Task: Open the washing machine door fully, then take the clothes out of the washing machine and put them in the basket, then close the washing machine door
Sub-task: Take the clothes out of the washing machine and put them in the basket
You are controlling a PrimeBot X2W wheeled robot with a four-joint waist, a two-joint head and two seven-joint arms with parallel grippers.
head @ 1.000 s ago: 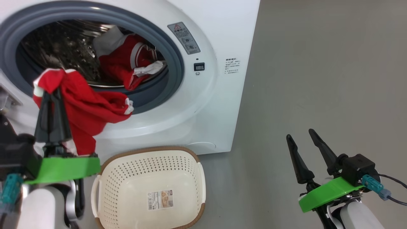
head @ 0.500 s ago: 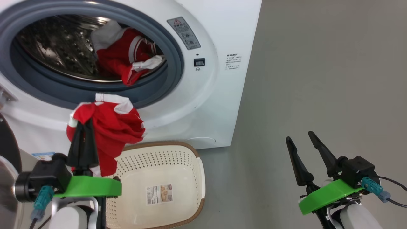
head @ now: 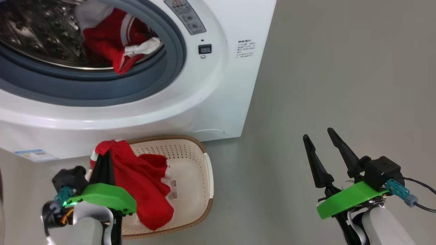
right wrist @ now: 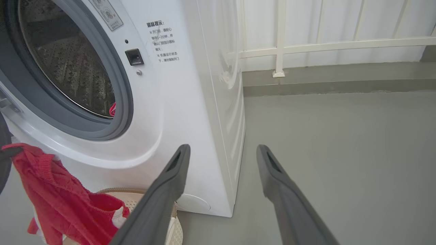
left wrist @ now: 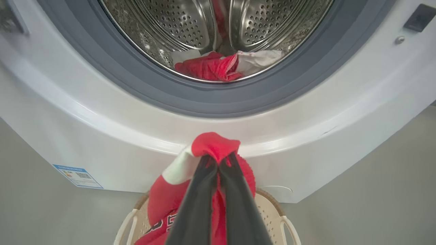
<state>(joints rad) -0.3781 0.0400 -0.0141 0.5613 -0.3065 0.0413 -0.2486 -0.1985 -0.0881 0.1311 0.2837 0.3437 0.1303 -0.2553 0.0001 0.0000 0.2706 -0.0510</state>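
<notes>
Grey floor: one basket, one washing machine; left claw pinches one red garment, right claw spread.

floor: plain grey, smooth, a few faint scuffs
kerb: low grey step along the floor's far edge, right wrist view
railing: white, horizontal bar with upright posts, stands on the kerb
post foot: small white base plate, on the kerb
backdrop: white, behind the railing; folds or panels, cannot tell
</notes>
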